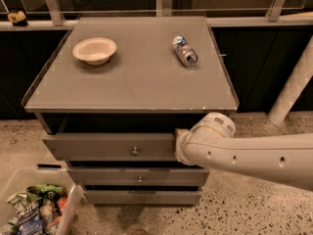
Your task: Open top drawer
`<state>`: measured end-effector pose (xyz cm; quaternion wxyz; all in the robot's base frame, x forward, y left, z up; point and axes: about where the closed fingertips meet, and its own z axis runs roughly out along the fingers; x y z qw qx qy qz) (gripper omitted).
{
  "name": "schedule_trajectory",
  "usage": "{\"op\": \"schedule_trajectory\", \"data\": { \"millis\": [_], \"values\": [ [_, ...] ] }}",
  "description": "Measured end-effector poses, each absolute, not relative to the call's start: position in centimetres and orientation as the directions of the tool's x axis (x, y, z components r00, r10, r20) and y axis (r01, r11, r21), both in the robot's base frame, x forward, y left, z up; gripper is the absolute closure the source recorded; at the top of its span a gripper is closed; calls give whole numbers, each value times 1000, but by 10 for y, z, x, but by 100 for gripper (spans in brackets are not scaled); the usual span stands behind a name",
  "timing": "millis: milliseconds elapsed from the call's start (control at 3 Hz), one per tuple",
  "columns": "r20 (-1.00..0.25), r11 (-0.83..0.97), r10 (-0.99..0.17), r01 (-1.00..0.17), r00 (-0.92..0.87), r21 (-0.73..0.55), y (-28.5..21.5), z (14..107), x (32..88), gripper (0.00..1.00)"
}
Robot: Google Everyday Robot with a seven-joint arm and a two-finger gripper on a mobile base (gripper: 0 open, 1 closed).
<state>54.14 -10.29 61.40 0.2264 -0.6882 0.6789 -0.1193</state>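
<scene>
Camera view: the top drawer [98, 147] sits directly beneath the tabletop [132, 77], with a dark gap showing above its front. The gripper [180, 140] is at the drawer front's right end, mostly hidden behind the arm [244, 155]. Whether it is open or closed cannot be determined.

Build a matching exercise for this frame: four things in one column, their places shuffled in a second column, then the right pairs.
1. white paper bowl
2. silver-blue can
3. grey top drawer
4. gripper

A. at the top drawer's right end
B. lying on the right side of the tabletop
C. directly beneath the tabletop
D. upright on the tabletop's left side

Pairs: 1-D, 2-B, 3-C, 4-A
</scene>
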Motion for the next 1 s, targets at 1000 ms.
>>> {"op": "schedule_trajectory", "data": {
  "millis": [1000],
  "values": [
    [-151, 23, -987, -872, 59, -489, -104, 623, 527, 100]
  ]
}}
